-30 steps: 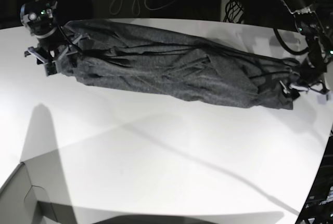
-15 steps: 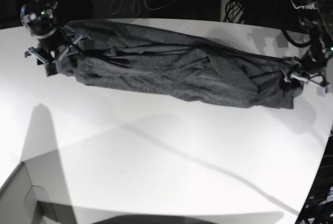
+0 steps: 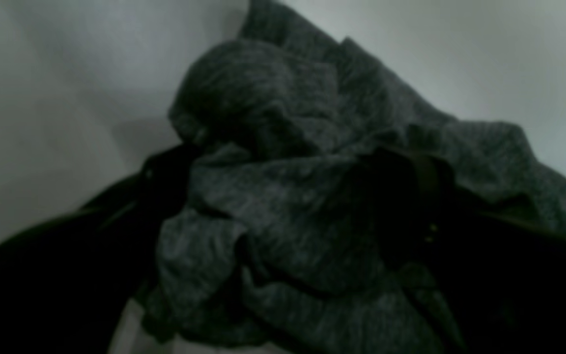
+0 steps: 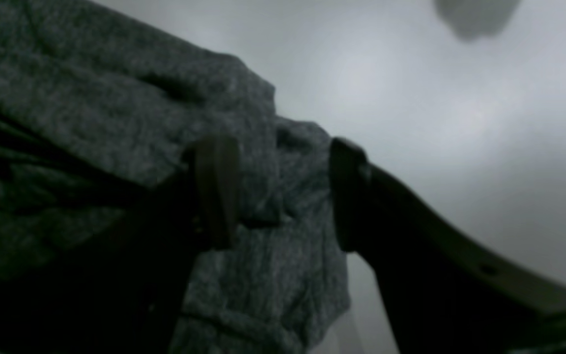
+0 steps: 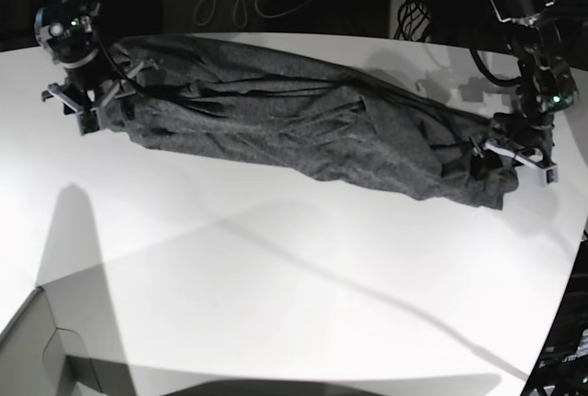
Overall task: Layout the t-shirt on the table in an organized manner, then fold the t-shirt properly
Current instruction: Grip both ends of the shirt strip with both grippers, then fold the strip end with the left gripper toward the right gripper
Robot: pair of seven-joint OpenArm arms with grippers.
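Table (image 5: 276,304): white, curved edge; I see bare top all along the near side.
Shirt (image 5: 294,116): a long rumpled roll along the table's far side, its long axis running from the far left corner toward the right edge (sagging lower at the right).
Left gripper (image 5: 511,152): at the shirt's right-edge end; wrist view shows cloth bunched between the jaws, but I cannot tell if they pinch.
Right gripper (image 5: 90,102): at the far-left end, jaws apart with cloth between.
Judgement: each arm has its own end, so I'd spread across the axis, toward the near edge.
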